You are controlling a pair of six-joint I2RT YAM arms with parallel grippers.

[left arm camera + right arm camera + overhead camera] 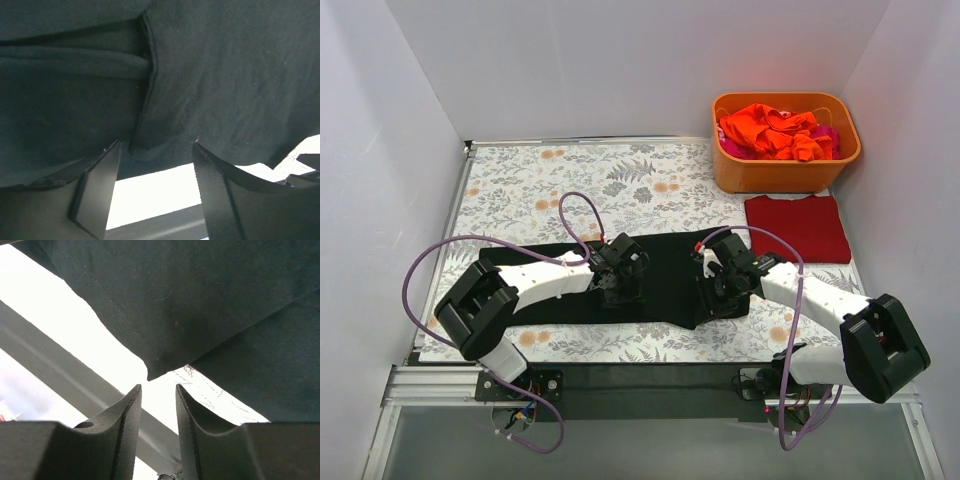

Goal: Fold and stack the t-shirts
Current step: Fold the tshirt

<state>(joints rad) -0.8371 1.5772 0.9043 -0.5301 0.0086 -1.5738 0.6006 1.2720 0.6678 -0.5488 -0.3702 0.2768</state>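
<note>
Jaws, left and right, gape empty over black t-shirt (pixel 670 272); red t-shirt (pixel 798 228), orange tub (pixel 785 176) beyond.

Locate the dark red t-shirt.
Top view: the dark red t-shirt lies folded flat on the right, just in front of the orange tub, beside the black t-shirt's right end.

Plain white walls (pixel 620 60) around a floral-clothed table (pixel 520 180)

Creased black t-shirt (pixel 225 75) at end effector (pixel 156 145) (jaws apart)
</note>
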